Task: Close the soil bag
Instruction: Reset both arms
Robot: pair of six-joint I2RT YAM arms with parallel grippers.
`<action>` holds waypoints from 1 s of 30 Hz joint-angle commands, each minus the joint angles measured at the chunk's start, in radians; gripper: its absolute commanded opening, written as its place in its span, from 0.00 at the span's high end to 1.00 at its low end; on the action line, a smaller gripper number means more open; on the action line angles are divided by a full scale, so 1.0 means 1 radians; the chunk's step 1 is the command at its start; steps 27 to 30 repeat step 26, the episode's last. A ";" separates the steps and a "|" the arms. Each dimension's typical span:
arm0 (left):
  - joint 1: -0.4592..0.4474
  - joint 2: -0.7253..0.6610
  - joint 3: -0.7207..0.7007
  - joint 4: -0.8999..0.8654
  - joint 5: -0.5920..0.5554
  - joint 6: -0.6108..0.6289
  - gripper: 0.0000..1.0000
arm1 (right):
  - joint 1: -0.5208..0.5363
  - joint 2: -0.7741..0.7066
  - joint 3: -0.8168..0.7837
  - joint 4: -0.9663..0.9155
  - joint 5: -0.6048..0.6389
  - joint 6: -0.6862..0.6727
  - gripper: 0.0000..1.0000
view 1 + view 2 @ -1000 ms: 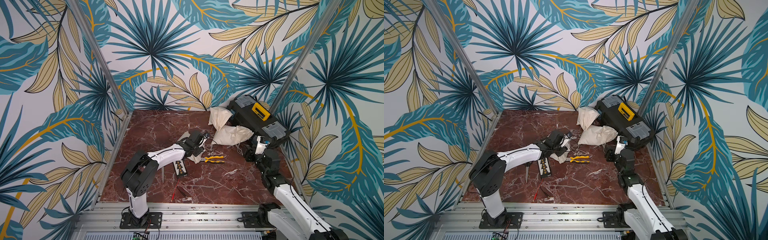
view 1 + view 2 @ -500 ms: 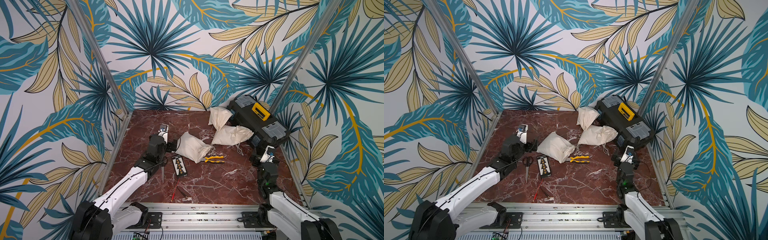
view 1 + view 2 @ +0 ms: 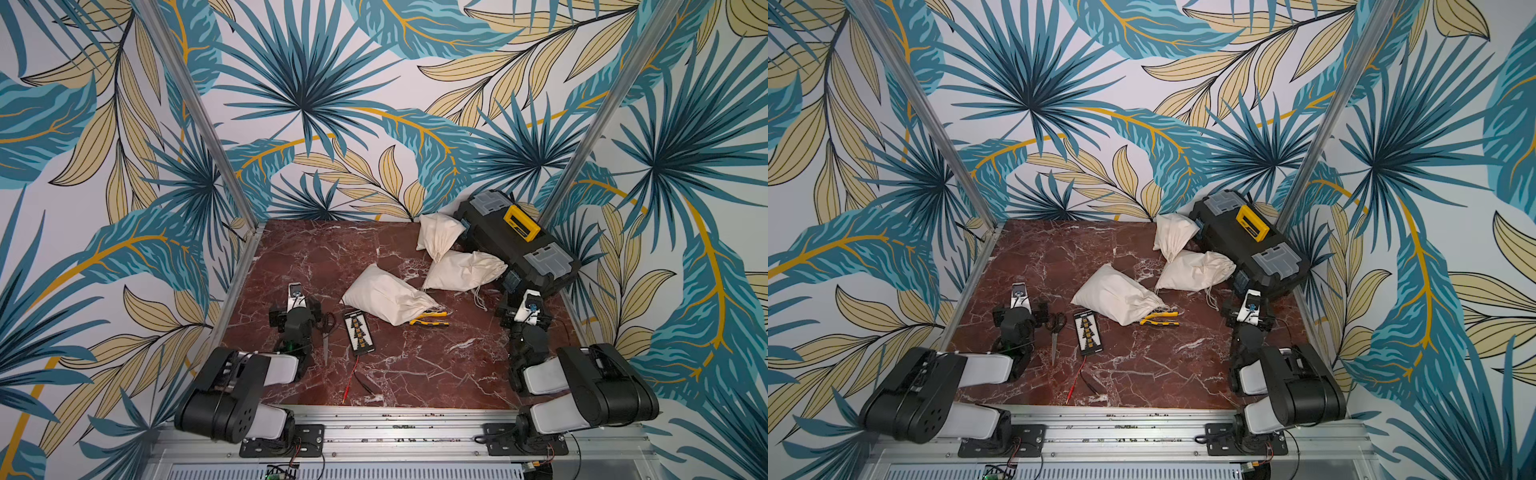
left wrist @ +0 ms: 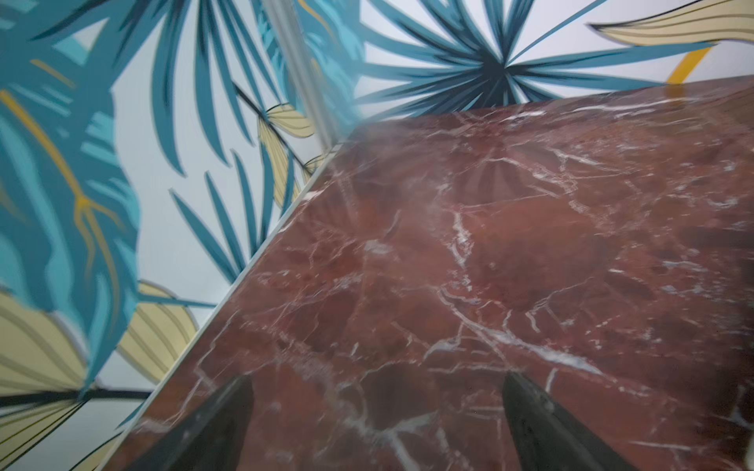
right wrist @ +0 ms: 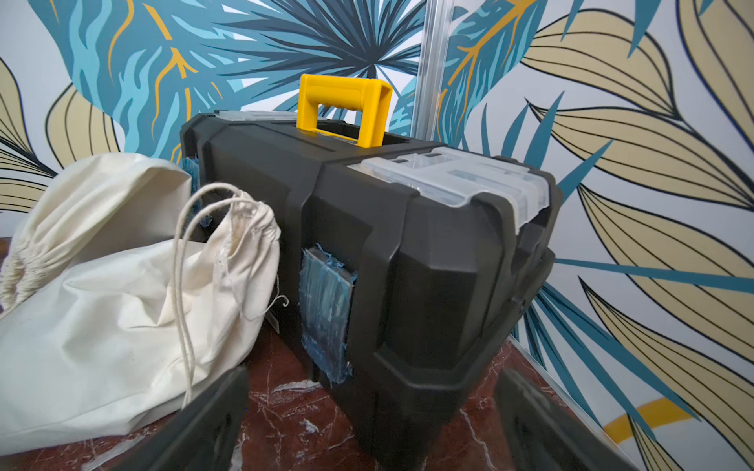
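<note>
- Mid-scene on the worktop [image 3: 316, 257], I see the soil bag [image 3: 386, 297] with its mouth cinched; closing looks done.
- Left end effector [image 4: 377, 381] and right end effector [image 5: 373, 373]: wide open, empty.

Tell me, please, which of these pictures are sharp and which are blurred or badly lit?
Left wrist view: motion-blurred throughout, with the marble table and the wall pattern smeared. Right wrist view: the toolbox and the cloth bag are sharp; only the fingers close to the lens look soft. Both top views: sharp and evenly lit, with soft shadows and no strong glare.
</note>
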 commanded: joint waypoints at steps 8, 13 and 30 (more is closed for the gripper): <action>0.129 0.048 0.133 -0.028 0.328 -0.020 0.00 | -0.150 0.039 0.136 -0.152 -0.273 0.093 0.01; 0.130 0.061 0.123 0.008 0.332 -0.018 0.00 | -0.150 0.029 0.131 -0.157 -0.280 0.089 0.01; 0.123 0.064 0.117 0.027 0.333 -0.007 0.00 | -0.151 0.032 0.148 -0.186 -0.359 0.061 0.01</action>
